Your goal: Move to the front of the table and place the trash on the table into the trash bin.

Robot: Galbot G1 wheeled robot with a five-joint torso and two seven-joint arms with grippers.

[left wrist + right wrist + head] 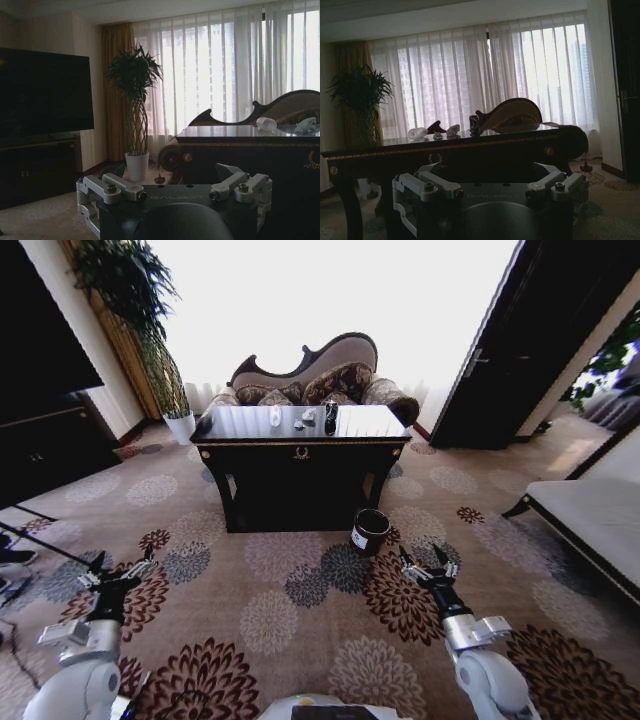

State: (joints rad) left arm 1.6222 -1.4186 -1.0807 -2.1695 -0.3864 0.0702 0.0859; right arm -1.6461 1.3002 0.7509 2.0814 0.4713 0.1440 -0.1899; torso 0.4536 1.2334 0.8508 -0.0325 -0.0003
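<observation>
The glossy black table (300,453) stands ahead across the carpet, its gold emblem facing me. On its top lie the clear bottle (275,416), two white paper bits (308,415), and a dark shiny object (331,418). The black trash bin (370,530) sits on the floor by the table's front right leg. My left gripper (118,573) and right gripper (428,568) hover at about the height of the table top, both open and holding nothing, well short of the table. In the right wrist view the bottle (417,133) and dark object (474,123) sit on the tabletop beyond the gripper (492,187). In the left wrist view, paper bits (266,123) lie past the gripper (175,187).
A sofa (320,380) stands behind the table. A plant in a white pot (180,425) is at the back left beside a dark cabinet (40,445). A pale bench (590,520) is on the right, with a dark door (510,360) beyond it. Patterned carpet lies between me and the table.
</observation>
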